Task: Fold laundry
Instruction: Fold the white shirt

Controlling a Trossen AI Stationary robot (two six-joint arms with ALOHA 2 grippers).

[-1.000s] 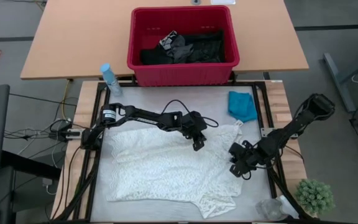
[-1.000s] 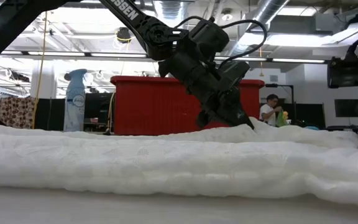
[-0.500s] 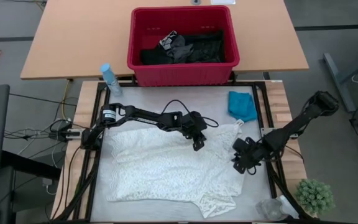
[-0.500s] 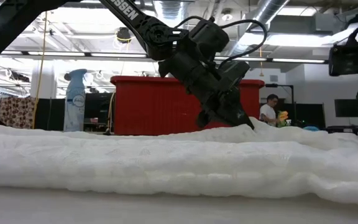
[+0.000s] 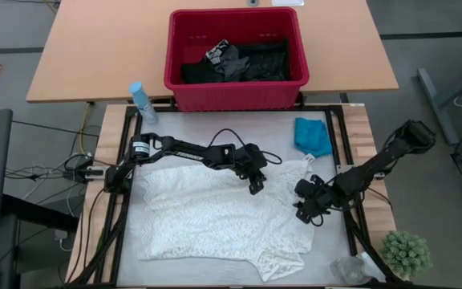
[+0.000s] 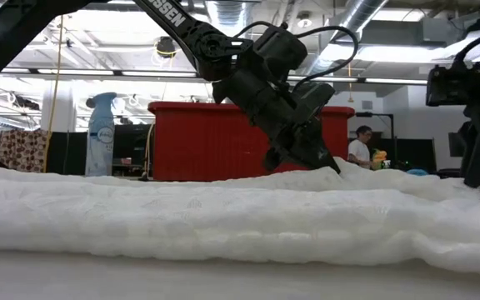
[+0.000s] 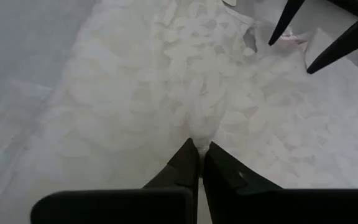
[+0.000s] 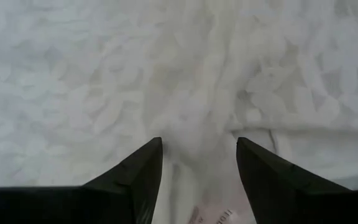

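On the counter (image 5: 215, 128), my left tool (image 5: 254, 185) pinches the white lacy garment (image 5: 215, 217); right tool (image 5: 305, 210) hangs spread over its edge.

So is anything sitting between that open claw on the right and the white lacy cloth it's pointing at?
Nothing visible. The right gripper is open just over the white lacy garment near its right edge, with fabric and its pinkish printed label between its fingers. The left gripper is shut, pinching the same garment farther in.

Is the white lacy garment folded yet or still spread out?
Spread out. The white lacy garment lies mostly flat across the table; the left gripper pinches its upper edge, shut.
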